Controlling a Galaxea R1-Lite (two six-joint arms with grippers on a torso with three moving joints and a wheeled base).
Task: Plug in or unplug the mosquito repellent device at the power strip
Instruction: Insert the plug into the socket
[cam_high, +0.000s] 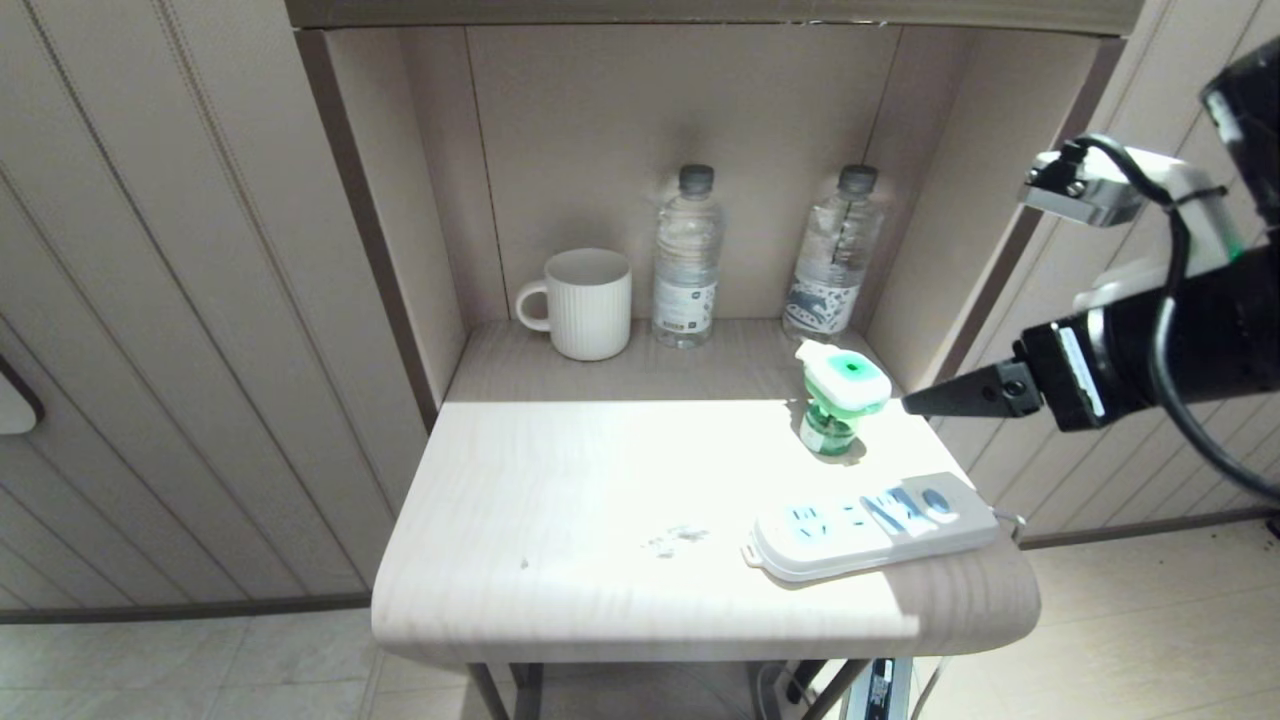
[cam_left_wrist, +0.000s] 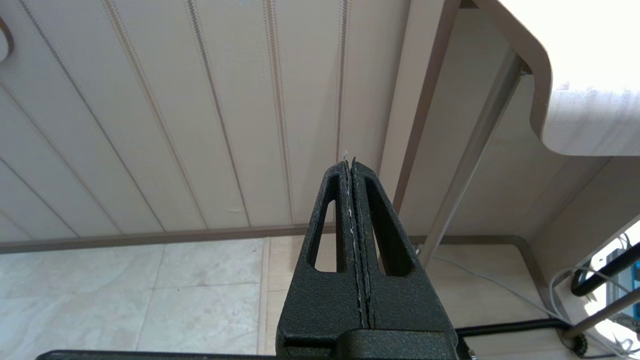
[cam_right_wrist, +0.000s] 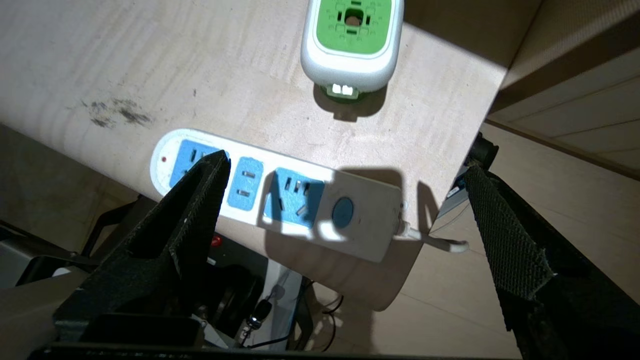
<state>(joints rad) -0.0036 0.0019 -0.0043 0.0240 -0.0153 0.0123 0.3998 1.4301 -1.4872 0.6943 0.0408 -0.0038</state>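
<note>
While the small white-headed, green-bottled mosquito repellent device (cam_high: 838, 398) is standing unplugged on the pale wooden surface (cam_high: 600, 510) just behind the flat white power strip (cam_high: 872, 526), the right gripper (cam_right_wrist: 345, 200) is hovering above the strip, fingers spread wide, empty. To the left of the surface, the left gripper (cam_left_wrist: 350, 165) is held nearly level with fingers pressed together.
</note>
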